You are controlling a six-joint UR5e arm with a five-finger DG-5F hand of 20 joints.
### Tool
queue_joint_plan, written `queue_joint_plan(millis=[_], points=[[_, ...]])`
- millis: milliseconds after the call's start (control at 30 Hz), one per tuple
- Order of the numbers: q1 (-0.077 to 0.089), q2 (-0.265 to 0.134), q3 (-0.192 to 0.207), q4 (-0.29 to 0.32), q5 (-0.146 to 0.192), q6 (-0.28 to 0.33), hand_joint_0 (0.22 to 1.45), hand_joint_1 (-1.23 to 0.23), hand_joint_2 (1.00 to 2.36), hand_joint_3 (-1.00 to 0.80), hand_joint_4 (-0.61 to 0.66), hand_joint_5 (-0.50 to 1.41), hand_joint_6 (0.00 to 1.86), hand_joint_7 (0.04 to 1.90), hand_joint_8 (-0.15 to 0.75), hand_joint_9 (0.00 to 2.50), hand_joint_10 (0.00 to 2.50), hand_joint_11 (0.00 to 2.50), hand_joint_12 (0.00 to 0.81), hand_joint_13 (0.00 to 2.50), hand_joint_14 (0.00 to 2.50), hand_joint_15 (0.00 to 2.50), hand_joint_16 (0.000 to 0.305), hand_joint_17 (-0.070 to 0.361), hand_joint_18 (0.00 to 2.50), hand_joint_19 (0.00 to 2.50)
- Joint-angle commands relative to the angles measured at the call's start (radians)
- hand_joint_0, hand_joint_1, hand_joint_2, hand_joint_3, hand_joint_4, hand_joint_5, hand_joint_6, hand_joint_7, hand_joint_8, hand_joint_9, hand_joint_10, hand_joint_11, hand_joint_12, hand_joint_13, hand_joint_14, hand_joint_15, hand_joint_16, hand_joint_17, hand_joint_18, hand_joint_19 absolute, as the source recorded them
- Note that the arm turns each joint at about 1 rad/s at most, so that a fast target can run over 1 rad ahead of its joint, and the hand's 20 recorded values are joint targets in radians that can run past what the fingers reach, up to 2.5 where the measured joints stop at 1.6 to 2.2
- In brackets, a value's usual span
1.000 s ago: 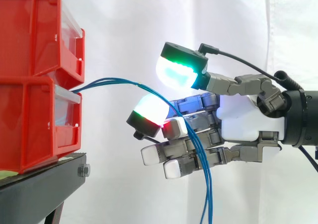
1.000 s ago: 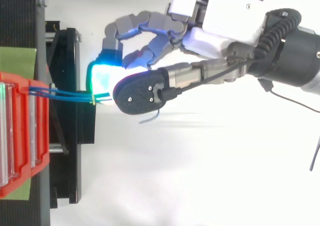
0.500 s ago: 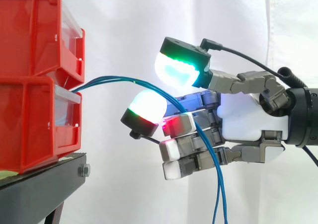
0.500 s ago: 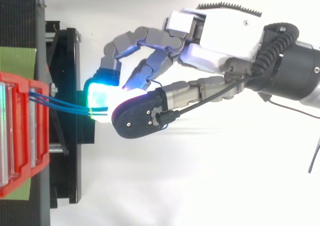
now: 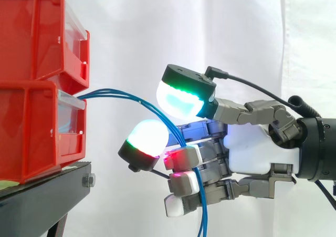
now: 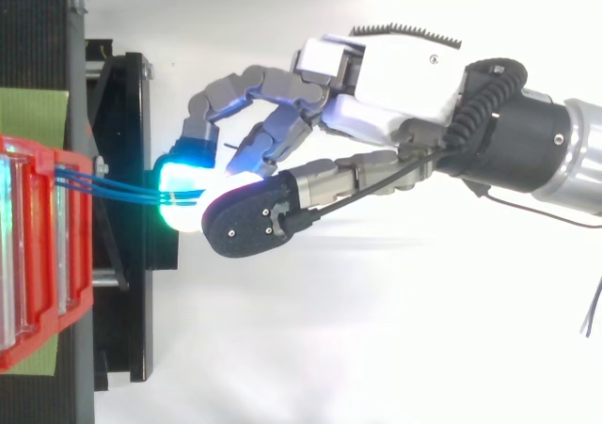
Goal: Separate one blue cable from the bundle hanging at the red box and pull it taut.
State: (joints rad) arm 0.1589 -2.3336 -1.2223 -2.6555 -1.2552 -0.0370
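Several thin blue cables (image 5: 126, 94) come out between the two stacked red bins (image 5: 31, 90), arch to the right and drop through my hand (image 5: 252, 153). They pass between a forward fingertip (image 5: 147, 138) glowing white and the curled fingers behind it, then hang slack down past the lower fingers. The thumb pad (image 5: 181, 95), green and white, stands apart above the cables. From above, the cables (image 6: 122, 191) run level from the bin front to the cyan-glowing pads, with the hand (image 6: 395, 86) reaching in from the right. I cannot make out one cable parted from the rest.
The bins rest on a black stand (image 5: 47, 189), whose edge (image 6: 141, 255) lies just left of the fingertips. Green tape (image 6: 33, 114) covers part of the stand behind the bins. A white curtain hangs behind everything.
My hand has moved left toward the bins and dropped lower. The hanging part of the cables has shifted left with it and the arch has become shorter.
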Motion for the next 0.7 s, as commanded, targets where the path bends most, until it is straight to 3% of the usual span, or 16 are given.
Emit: queue_joint_plan(millis=[0,267,567,667], points=[[0.001,-0.001,0.001,0.002,0.0,0.0,0.63,-0.62,1.01,-0.45,0.14,-0.21,0.77,0.91,0.254,1.11,0.01,1.43,0.311,1.09,0.03,1.11,0.045,0.1,0.69,0.62],[-0.001,-0.001,0.001,0.005,-0.003,0.0,0.64,-0.6,1.01,-0.37,0.12,-0.21,0.8,0.91,0.249,1.14,0.01,1.52,0.307,1.12,0.03,1.15,0.045,0.101,0.7,0.63],[-0.015,0.0,0.012,0.002,-0.007,0.0,0.65,-0.65,1.02,-0.31,0.11,-0.23,0.86,0.89,0.248,1.1,0.0,1.56,0.315,1.12,0.03,1.16,0.046,0.103,0.7,0.63],[-0.021,0.007,0.023,-0.001,-0.036,0.002,0.66,-0.67,1.02,-0.33,0.1,-0.23,0.87,0.87,0.247,1.1,0.0,1.57,0.314,1.12,0.03,1.16,0.046,0.104,0.7,0.63]])
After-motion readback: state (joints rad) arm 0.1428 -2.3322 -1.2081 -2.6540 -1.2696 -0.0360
